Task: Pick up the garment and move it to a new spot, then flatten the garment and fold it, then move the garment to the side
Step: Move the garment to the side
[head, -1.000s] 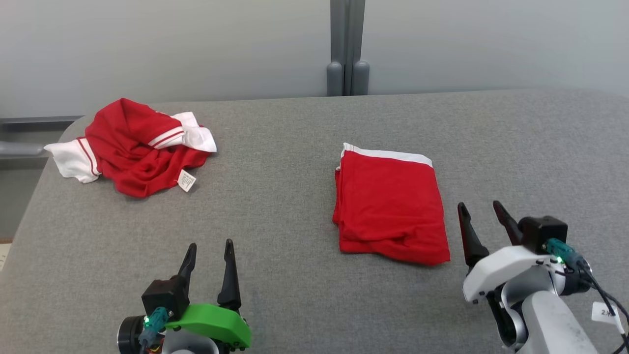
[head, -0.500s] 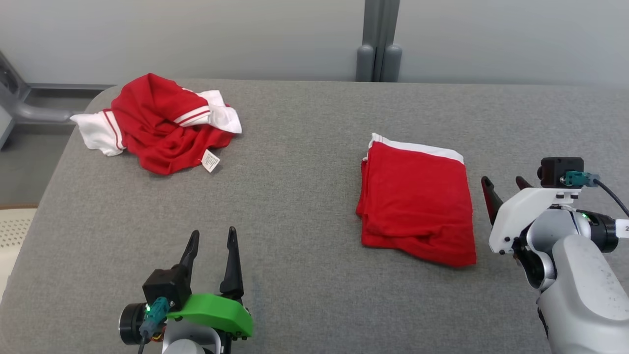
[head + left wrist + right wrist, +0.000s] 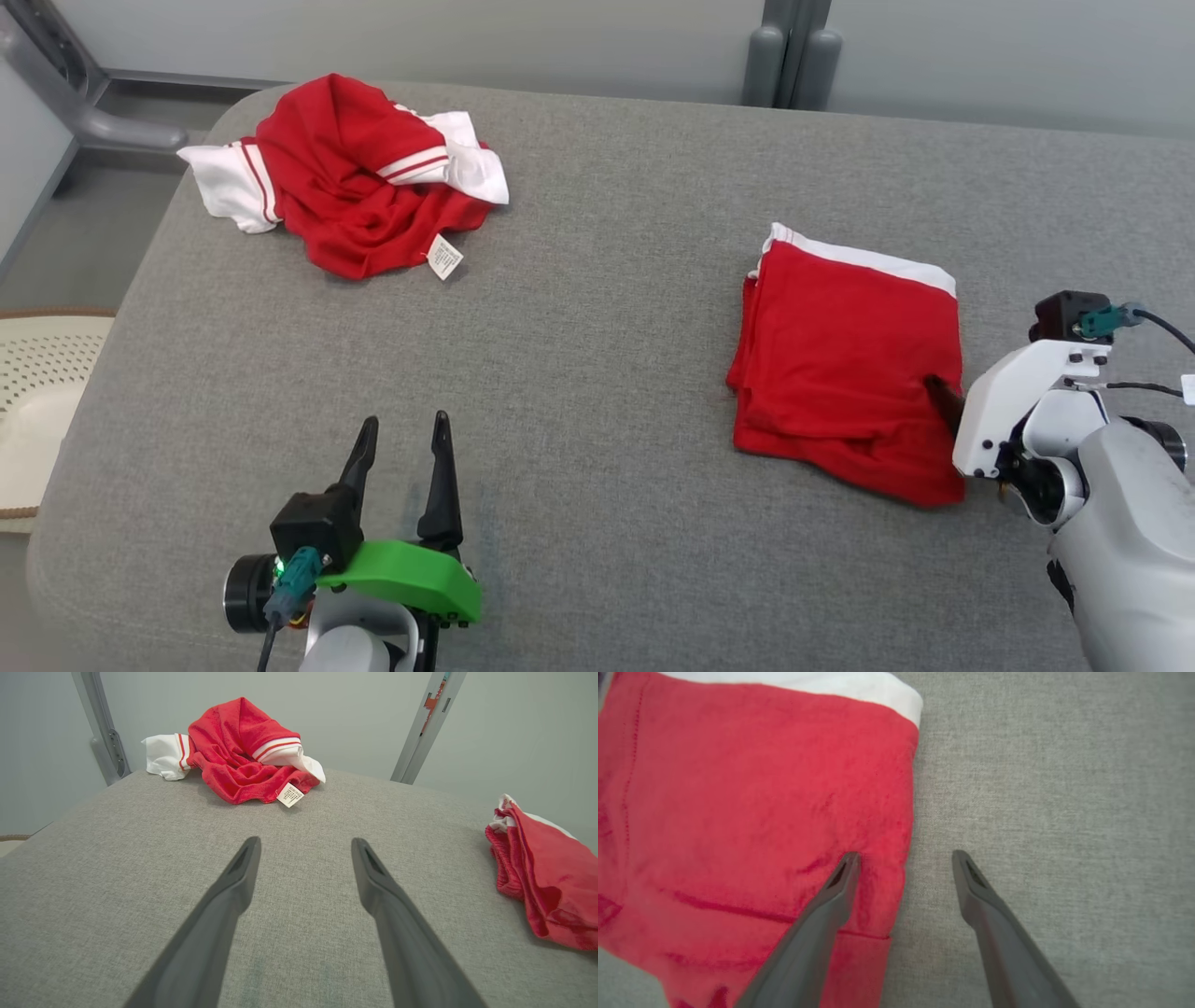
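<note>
**Mia:** Which thing do we move?

**Ben:** The folded red cloth garment (image 3: 845, 364). It lies flat, right under the right tool (image 3: 903, 858). It looks folded already, so I think the job left is to move it to the side.

**Mia:** Will it be hard to lift?

**Ben:** I don't think so. It looks soft, thin and light. But it is floppy. If you grab only the top layer, the fold could fall open.

**Mia:** So where do you grab it?

**Ben:** At the side edge, just where the right tool is, taking all the layers at once. That tool's two fingers are spread apart and hold nothing. One is over the red cloth, maybe touching it. The other is over the bare grey beside it. The white band (image 3: 868, 261) is at the end far ahead of that tool.

**Mia:** What is all around?

**Ben:** A pale grey wall (image 3: 420, 37) stands far ahead of both tools. Under them is the big grey cloth-covered table (image 3: 597, 308). It looks a bit rough, so the garment may drag, not slip.

**Mia:** And the other red thing?

**Ben:** That is a crumpled red and white garment (image 3: 359, 187), far ahead of the left tool (image 3: 404, 420). A small white label (image 3: 444, 257) sticks out of its near side. The left tool's fingers are apart too, over bare table. Off to its left, past the table's edge, is a cream thing with little holes (image 3: 37, 373), maybe a basket.
</note>
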Available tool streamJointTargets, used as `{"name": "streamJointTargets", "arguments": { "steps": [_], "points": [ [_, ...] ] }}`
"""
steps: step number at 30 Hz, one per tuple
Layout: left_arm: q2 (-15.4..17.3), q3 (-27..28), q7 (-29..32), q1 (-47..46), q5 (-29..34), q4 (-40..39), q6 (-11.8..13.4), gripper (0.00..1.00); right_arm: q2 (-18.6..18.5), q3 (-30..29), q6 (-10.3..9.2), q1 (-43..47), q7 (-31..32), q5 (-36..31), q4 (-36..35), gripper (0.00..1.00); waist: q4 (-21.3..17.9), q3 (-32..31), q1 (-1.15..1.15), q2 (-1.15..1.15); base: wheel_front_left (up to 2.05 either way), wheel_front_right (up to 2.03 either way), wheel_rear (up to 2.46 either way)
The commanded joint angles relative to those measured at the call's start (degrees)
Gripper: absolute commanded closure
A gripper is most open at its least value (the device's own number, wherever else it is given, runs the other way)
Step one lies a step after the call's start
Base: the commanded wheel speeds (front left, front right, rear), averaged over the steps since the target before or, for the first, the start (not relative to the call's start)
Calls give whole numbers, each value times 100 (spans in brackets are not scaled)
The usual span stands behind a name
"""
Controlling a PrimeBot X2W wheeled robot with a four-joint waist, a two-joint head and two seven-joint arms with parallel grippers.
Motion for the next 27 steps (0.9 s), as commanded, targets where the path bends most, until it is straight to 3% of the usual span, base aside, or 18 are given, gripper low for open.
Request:
{"name": "streamJointTargets", "arguments": {
  "steps": [1,5,6,7,10,17,27],
  "points": [
    [4,20,-2,-84,59,-15,-27,0,-40,81,-7,-97,32,58,106,0,90,101,0,0,0,0,0],
    [1,55,-2,-79,141,-128,-47,0,5,289,-7,-292,36,235,413,0,111,144,0,0,0,0,0],
    [1,49,-2,-75,164,-145,-49,0,-13,355,-7,-324,7,237,487,49,112,146,0,0,0,0,0],
    [0,45,-2,-73,178,-156,-53,0,-24,404,-7,-350,-25,238,540,67,112,145,0,0,0,0,0],
    [-2,25,-2,-75,198,-211,-68,0,-58,574,-7,-459,-191,224,694,100,81,146,0,0,0,0,0],
    [6,-1,-2,-66,332,-361,-100,0,-237,962,-9,-710,-736,128,821,100,-328,187,0,0,0,0,0],
    [34,-85,-1,-208,425,-475,-122,0,-673,1199,-8,-1070,-1201,160,971,100,-1695,433,0,0,0,0,0]
  ]
}}
